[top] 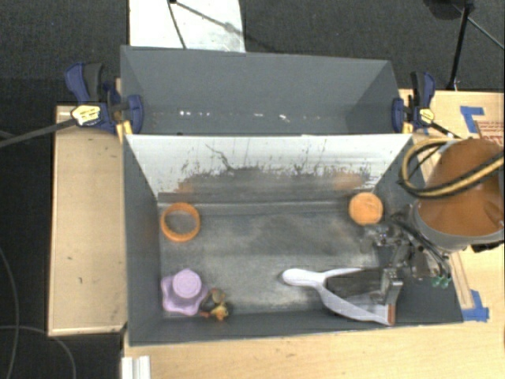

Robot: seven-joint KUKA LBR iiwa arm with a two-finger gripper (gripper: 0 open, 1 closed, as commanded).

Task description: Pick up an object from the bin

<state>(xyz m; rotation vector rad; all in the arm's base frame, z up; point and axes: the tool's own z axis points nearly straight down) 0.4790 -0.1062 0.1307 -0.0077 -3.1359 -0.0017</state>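
At the bin's (260, 247) front right corner: end effector (392, 279) low over the floor, arm entering from the right with its orange cover and looped cables behind. It sits at the right end of a white scoop (304, 277), which lies flat with its handle pointing left and its dark hollow toward the arm. Contact likely there, but grip not confirmed; how wide the end effector stands cannot be told.

Orange ball (366, 209) near the back wall, just behind the arm's tip, apart from the scoop. Orange ring (181, 222) lies flat at far left. Purple round-topped piece (183, 290) front left, small brown-and-yellow item (215, 306) touching its right side.
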